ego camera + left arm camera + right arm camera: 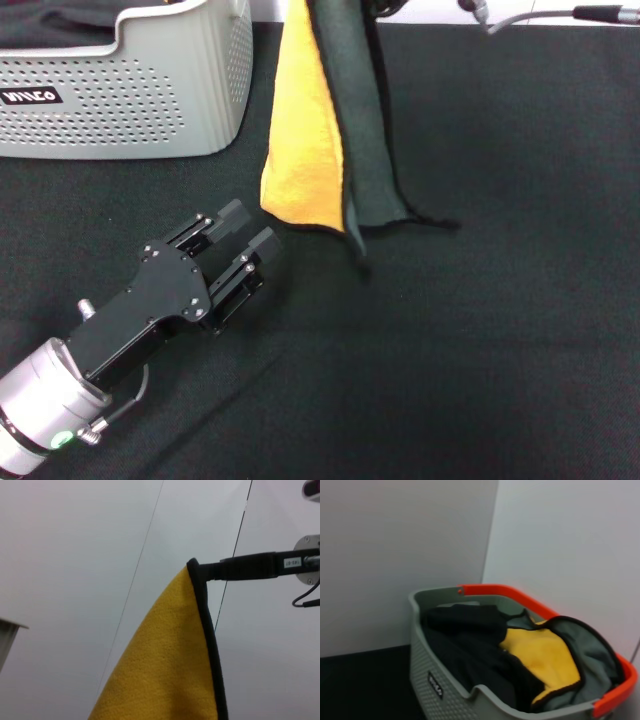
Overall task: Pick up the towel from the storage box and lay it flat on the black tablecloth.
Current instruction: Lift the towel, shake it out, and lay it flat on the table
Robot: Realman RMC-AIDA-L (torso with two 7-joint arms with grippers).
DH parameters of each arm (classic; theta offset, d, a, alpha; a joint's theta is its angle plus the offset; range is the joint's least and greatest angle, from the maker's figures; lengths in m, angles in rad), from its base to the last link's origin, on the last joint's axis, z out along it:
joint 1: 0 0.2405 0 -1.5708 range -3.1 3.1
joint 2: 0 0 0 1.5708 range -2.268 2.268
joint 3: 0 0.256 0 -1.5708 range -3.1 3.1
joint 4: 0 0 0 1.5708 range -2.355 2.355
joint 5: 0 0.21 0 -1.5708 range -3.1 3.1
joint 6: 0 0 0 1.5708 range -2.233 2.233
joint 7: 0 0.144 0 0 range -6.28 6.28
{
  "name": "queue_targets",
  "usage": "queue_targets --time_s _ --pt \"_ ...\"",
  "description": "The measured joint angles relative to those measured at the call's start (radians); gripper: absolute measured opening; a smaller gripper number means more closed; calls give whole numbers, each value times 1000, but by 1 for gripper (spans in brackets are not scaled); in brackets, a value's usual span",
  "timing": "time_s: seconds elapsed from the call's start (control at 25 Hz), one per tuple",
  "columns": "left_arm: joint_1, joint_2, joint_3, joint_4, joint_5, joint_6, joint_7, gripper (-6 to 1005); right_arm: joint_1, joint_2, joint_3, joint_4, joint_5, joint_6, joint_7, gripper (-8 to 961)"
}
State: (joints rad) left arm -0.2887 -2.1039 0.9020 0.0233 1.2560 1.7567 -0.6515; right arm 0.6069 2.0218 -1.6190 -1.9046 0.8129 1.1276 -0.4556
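The towel [310, 130] hangs folded lengthwise from above the head view's top edge, yellow face to the left and grey-teal face to the right. Its lower end hangs clear of the black tablecloth [480, 330]. In the left wrist view, my right gripper [200, 570] is shut on the towel's [165, 660] top corner. My left gripper [255, 222] lies low over the tablecloth, open and empty, pointing at the towel's lower edge and a little short of it. The storage box [130, 110] stands at the back left.
In the right wrist view the storage box [445, 690] has an orange handle and holds a black fabric bundle [465, 640] and another yellow and grey cloth [545, 660]. Cables [540, 15] run along the back right. A white wall stands behind the table.
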Motion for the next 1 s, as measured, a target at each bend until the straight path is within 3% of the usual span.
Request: queue_targets --time_s 0.44,1.0 --pt "-13 -2 0 -21 11 -33 4 509 114 1 82 174 180 36 -99 5" --pt "-17 4 2 -18 45 -29 -20 528 192 2 97 288 203 5 -235 5"
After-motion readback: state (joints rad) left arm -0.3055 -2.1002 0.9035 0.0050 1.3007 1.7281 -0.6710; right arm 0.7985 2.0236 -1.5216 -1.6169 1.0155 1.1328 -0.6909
